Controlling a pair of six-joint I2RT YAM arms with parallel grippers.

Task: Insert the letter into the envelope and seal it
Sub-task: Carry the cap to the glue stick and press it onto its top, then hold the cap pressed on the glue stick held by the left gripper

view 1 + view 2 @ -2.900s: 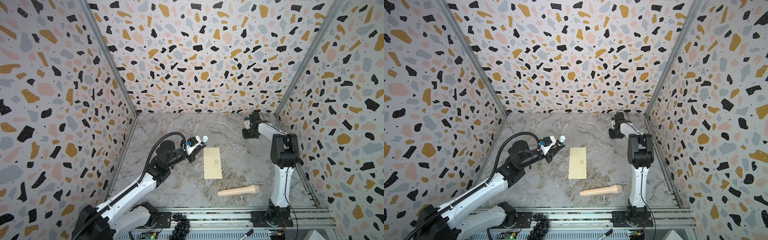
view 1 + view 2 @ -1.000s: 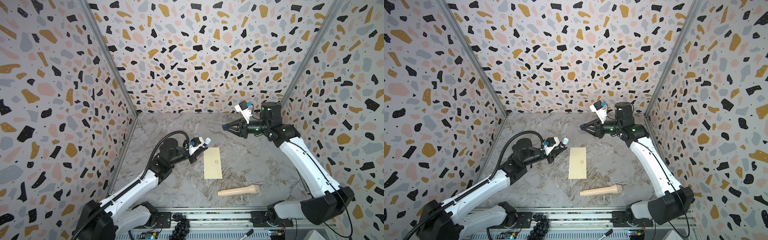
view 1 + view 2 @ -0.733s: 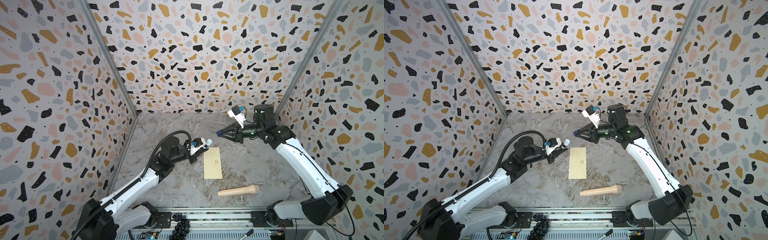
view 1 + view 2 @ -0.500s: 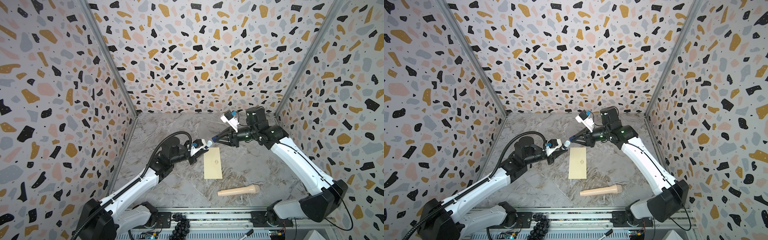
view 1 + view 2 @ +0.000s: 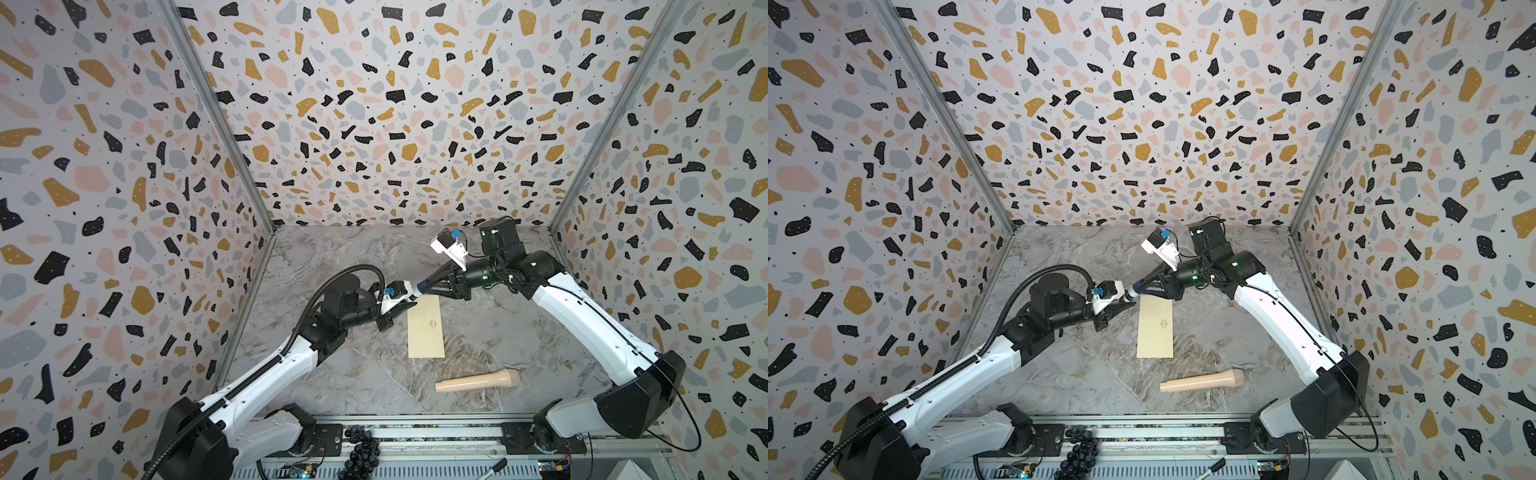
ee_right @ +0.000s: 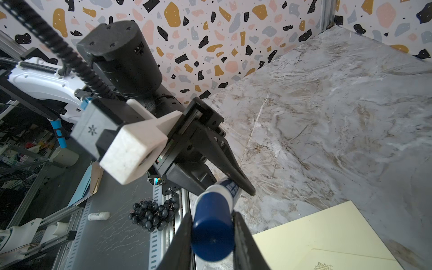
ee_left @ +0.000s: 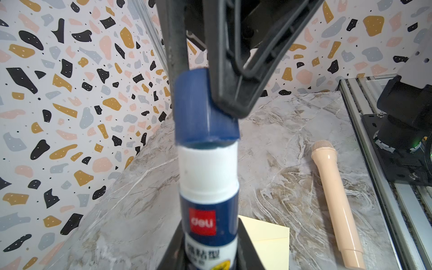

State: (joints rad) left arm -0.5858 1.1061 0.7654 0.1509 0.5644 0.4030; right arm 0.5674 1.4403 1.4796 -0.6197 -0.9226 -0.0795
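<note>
The pale yellow envelope [image 5: 426,328] [image 5: 1155,328] lies flat on the marble floor, emblem up, with its far end below both grippers. The letter is out of view. My left gripper [image 5: 405,305] [image 7: 210,259] is shut on the body of a blue-and-white glue stick [image 7: 208,210] [image 5: 411,292]. My right gripper [image 5: 422,286] [image 6: 211,236] meets it from the right, its jaws closed on either side of the stick's blue cap [image 6: 212,233] [image 7: 205,112]. The cap sits on the stick's end, slightly askew. The envelope's corner [image 6: 327,233] shows beside the right jaws.
A beige microphone-shaped object [image 5: 478,380] [image 7: 334,198] lies near the front edge, right of the envelope. A bunch of black grapes [image 5: 361,449] hangs on the front rail. Patterned walls close in the left, back and right sides.
The right arm swung from the back right corner leftward and up until its jaws reached the cap. The left gripper edged right with the glue stick. Envelope and beige object stayed put.
</note>
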